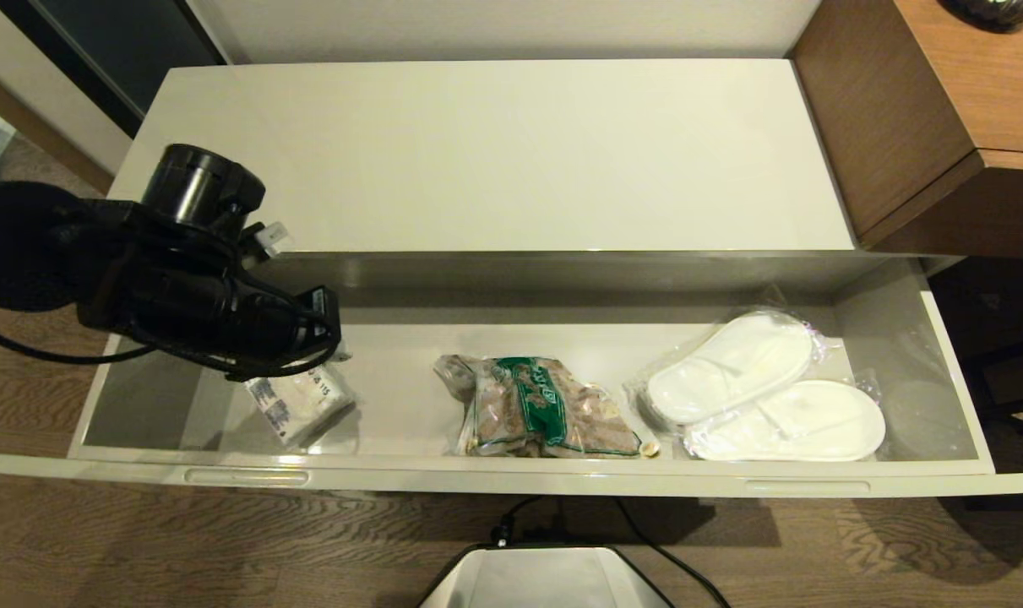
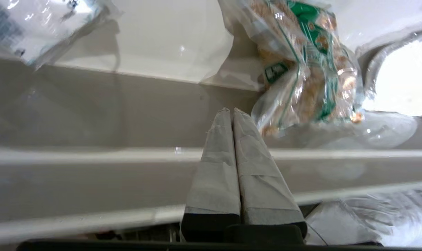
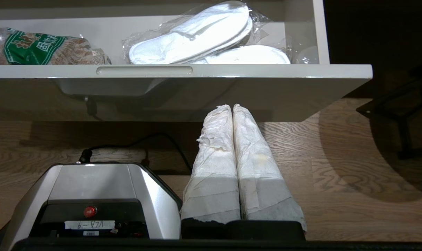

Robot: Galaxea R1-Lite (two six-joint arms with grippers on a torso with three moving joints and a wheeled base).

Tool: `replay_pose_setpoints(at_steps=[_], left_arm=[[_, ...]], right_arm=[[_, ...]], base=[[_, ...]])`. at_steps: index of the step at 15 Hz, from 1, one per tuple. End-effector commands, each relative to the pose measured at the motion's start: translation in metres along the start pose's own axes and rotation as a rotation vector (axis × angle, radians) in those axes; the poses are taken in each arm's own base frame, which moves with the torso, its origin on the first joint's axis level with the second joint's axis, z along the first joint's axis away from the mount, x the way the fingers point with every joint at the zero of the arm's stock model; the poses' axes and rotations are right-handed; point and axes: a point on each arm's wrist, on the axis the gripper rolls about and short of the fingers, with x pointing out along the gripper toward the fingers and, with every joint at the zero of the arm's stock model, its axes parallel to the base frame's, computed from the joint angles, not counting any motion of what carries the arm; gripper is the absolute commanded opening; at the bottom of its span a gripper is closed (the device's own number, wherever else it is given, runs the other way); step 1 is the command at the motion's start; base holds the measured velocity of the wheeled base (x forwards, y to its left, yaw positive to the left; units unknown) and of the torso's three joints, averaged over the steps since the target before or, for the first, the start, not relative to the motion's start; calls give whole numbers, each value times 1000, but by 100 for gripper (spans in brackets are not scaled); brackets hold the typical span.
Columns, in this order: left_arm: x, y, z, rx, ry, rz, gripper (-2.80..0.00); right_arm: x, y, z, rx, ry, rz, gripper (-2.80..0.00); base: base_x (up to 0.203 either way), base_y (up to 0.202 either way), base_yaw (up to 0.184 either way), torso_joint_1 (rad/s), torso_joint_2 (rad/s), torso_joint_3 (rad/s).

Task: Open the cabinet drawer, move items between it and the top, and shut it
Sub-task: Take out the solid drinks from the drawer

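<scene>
The drawer [image 1: 511, 483] stands pulled out across the lower half of the head view, below the bare cream cabinet top [image 1: 494, 152]. The snack bag [image 1: 545, 409] with its green band lies at the drawer's centre, between a small white packet [image 1: 300, 405] at left and wrapped white slippers [image 1: 764, 388] at right. The left gripper [image 2: 231, 111] reaches in at the left of the frame, fingers pressed together and holding nothing; the right gripper [image 3: 231, 106] hangs low over the wooden floor [image 3: 336, 167], fingers likewise together
</scene>
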Motion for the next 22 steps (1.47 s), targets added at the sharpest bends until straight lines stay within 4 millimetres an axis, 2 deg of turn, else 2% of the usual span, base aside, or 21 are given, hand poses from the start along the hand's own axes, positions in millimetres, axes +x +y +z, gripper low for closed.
replay_pose_setpoints(at_steps=[1,5,9,22], left_arm=[[28,-3,2,3,49,14,-280],[51,-13,6,18,69,7,-280],[61,-19,3,34,71,33,-280],[60,-38,-5,14,75,-24,-280]], right_arm=[[-1,0,-1,1,-10,0,-280],[-1,0,-1,1,-10,0,-280],[-1,0,-1,1,-10,0,-280],[-1,0,-1,1,-10,0,-280]], base=[[0,0,0,0,0,0],[0,0,0,0,0,0],[0,0,0,0,0,0],[0,0,0,0,0,0]])
